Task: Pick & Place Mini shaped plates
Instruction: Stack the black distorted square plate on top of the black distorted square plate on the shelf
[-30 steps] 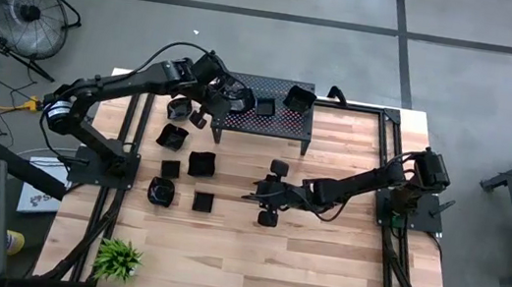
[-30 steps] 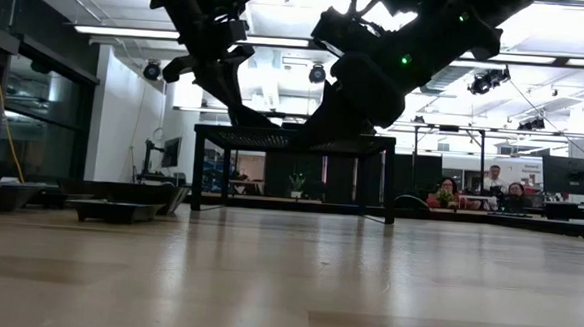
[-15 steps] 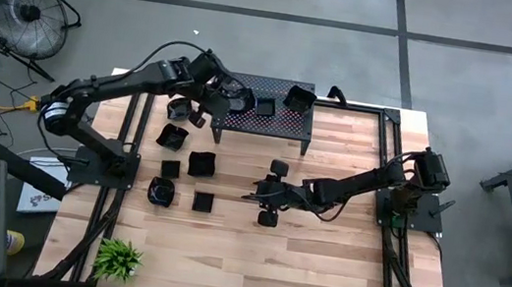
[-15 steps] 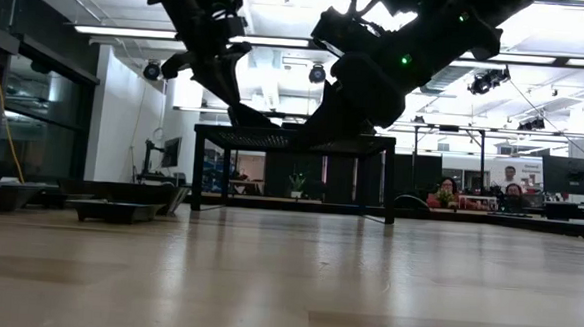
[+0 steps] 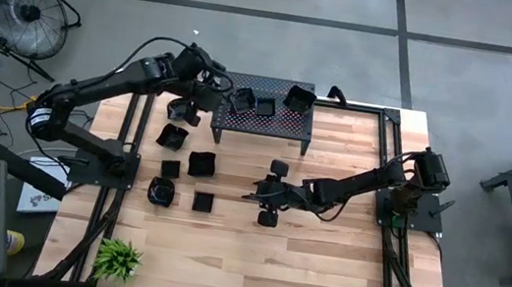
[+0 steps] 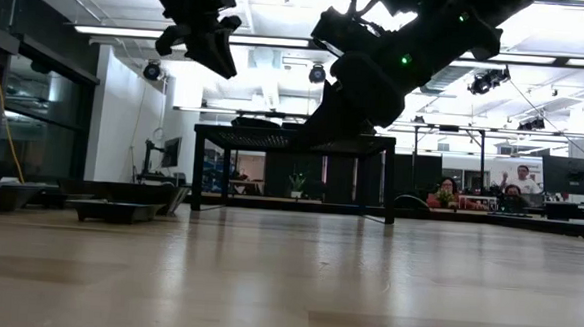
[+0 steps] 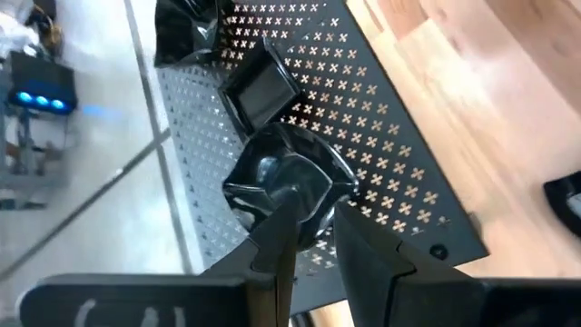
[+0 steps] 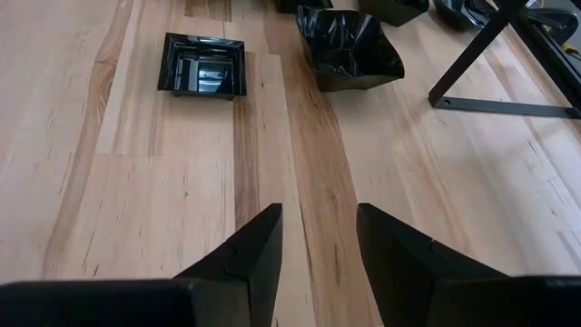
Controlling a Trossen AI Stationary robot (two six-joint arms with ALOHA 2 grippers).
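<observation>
The left end effector (image 7: 315, 207) hung above the left end of the stand (image 5: 284, 119), its fingers a little apart with nothing between them. The lobed plate (image 7: 281, 177) sat on the stand top directly below and just ahead of the fingertips, not in their grip. Beyond it along the stand lay a square plate (image 7: 261, 89).

The loose plates lay on the bench (image 5: 318, 271) in a cluster to the left of the stand and in front of it. The nearest one (image 5: 181, 109) was just beside the stand's left end, almost under the left arm. So the left arm was much the nearer to that upper part of the cluster, and its next reach would likely be down and slightly back toward its own base.

The right end effector (image 8: 318, 236) waited low over mid-bench, open and empty, pointing toward the cluster. A flat plate (image 8: 202, 65) lay ahead of it, off to one side of its line. A deep plate (image 8: 349, 45) lay ahead on the other side (neither sat squarely between the fingers). The right arm looked nearer to these two than the left arm was.
</observation>
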